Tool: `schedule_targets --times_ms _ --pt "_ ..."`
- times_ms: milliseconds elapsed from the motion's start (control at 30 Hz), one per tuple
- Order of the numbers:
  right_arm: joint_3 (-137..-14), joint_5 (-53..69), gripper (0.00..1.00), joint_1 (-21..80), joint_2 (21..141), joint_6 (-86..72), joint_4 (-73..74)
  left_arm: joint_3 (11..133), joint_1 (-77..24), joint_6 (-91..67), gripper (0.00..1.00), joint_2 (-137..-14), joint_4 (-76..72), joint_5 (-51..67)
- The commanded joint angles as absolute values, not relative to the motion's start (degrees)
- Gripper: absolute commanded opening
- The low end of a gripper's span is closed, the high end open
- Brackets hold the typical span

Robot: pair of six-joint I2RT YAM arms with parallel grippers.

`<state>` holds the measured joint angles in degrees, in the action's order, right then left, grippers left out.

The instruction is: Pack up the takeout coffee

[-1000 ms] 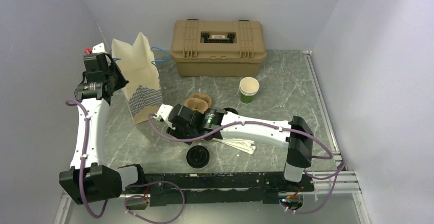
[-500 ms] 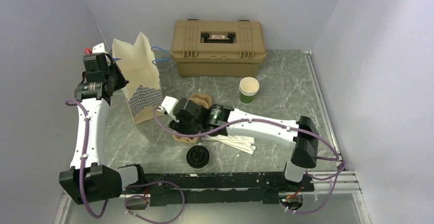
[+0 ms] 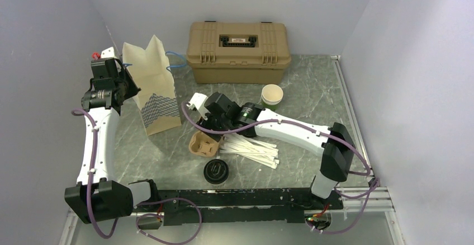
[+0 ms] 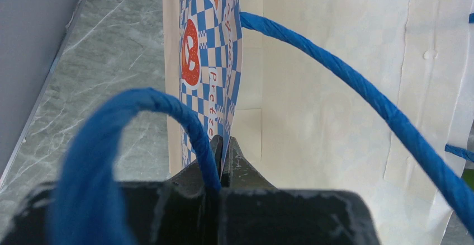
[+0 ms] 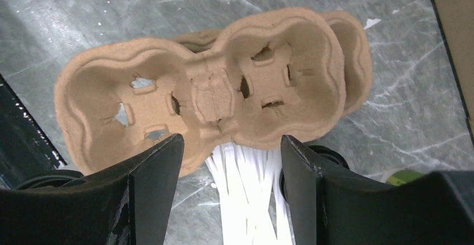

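Left jaws pinch the rim of the paper bag (image 3: 153, 88) beside its blue handle (image 4: 346, 88), apparently to hold the mouth open for loading; nothing shows inside. Right jaws hang wide and empty over the pulp carrier (image 5: 212, 83), both wells bare, its edge touching white sticks (image 3: 251, 150) on the worktop (image 3: 313, 99). The coffee (image 3: 216, 170), judged to be the black-lidded round just beside the carrier toward the arm bases, stands unpacked, its cup hidden from above

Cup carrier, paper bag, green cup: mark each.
cup carrier (image 5: 212, 94), right wrist view, centre bridge between wells
paper bag (image 3: 152, 85), top external view, plain side panel
green cup (image 3: 272, 94), top external view, cream inside
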<state>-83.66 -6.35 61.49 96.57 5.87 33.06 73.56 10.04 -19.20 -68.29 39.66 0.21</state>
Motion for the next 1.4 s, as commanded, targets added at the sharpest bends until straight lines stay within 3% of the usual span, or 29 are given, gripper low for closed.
schedule_targets --times_ms 0,367,767,867,1000,1100,1367 --pt "-84.29 -2.96 0.69 61.23 97.59 7.22 29.53 73.56 10.37 -19.51 0.0 -67.59 36.74 1.24" --pt "-85.34 -0.38 0.68 60.44 101.58 6.99 28.02 73.49 10.37 -19.52 0.0 -67.59 36.74 1.22" --pt "-86.56 1.55 0.52 59.68 104.76 7.1 27.75 73.56 10.35 -19.53 0.0 -67.62 36.74 1.54" --pt "-86.8 2.05 0.43 59.68 104.87 7.32 28.03 73.69 10.36 -19.51 0.0 -67.73 36.74 1.6" --pt "-86.62 2.13 0.22 59.68 104.61 7.4 28.08 73.64 10.39 -19.51 0.0 -67.76 36.74 1.63" --pt "-86.42 2.11 0.12 59.68 104.18 7.41 28.12 73.58 10.37 -19.47 0.0 -67.9 36.66 1.95" --pt "-85.88 0.94 0.05 59.68 101.18 7.1 28.38 73.32 10.36 -18.75 0.0 -68.03 35.51 4.32"
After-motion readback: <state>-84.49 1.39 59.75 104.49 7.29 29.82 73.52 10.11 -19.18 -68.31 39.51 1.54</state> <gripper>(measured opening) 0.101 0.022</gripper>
